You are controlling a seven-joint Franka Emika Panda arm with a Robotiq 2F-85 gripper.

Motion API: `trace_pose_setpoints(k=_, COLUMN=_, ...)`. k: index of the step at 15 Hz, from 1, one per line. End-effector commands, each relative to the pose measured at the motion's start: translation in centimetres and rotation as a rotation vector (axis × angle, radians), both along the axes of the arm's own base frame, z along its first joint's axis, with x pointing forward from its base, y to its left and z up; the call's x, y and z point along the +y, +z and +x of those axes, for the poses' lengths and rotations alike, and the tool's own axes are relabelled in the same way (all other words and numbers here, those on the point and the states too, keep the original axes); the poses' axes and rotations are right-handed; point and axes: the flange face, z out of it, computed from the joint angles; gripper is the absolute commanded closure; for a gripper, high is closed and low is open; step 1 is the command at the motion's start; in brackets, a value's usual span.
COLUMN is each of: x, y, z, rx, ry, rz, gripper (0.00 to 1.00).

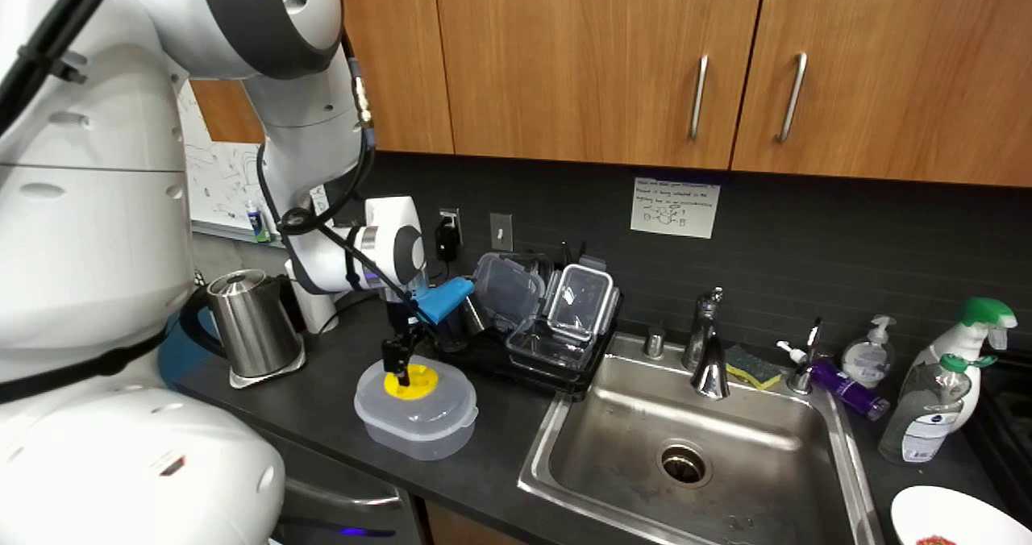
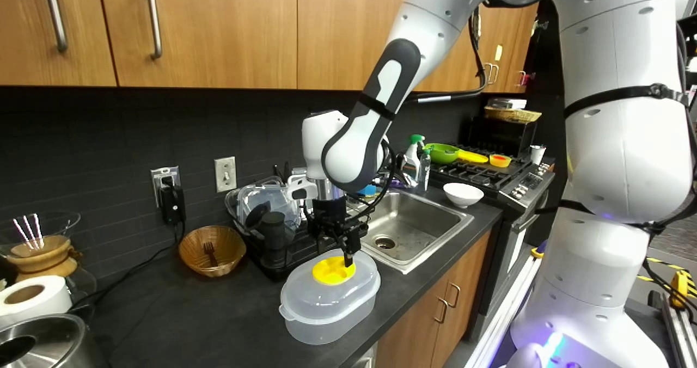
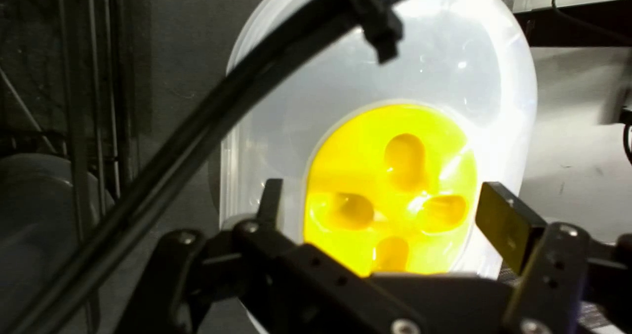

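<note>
A translucent oval plastic container (image 2: 332,327) with a clear lid (image 1: 455,392) stands on the dark counter. A round yellow piece (image 2: 326,271) with several finger hollows is set in the lid; the wrist view shows the yellow piece (image 3: 353,176) from above. My gripper (image 3: 382,188) is spread wide over it, one finger (image 3: 270,198) and the opposite finger (image 3: 506,220) on either side of the yellow disc. Nothing is clasped between them. Whether a fingertip touches the lid I cannot tell. A black cable crosses the wrist view and covers part of the lid.
Behind the container is a black dish rack (image 1: 576,372) with clear plastic boxes (image 1: 556,339). The steel sink (image 1: 613,480) and its faucet (image 1: 709,351) lie beside it. A kettle (image 1: 254,327), a wicker basket (image 2: 201,243) and a wall plug (image 2: 171,202) are also around.
</note>
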Motion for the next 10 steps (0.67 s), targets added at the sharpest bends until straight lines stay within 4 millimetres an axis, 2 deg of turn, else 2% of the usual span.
trace_pose_setpoints(k=1, x=0.37, y=-0.16, z=-0.02, rx=0.003, ry=-0.005, rz=0.004, gripper=0.00)
trace_pose_setpoints(k=9, x=1.03, y=-1.03, z=-0.09, rx=-0.009, ry=0.011, rz=0.030, gripper=0.00)
trace_pose_setpoints(k=10, x=1.05, y=-1.07, z=-0.06, rx=-0.014, ry=0.012, rz=0.036, gripper=0.07)
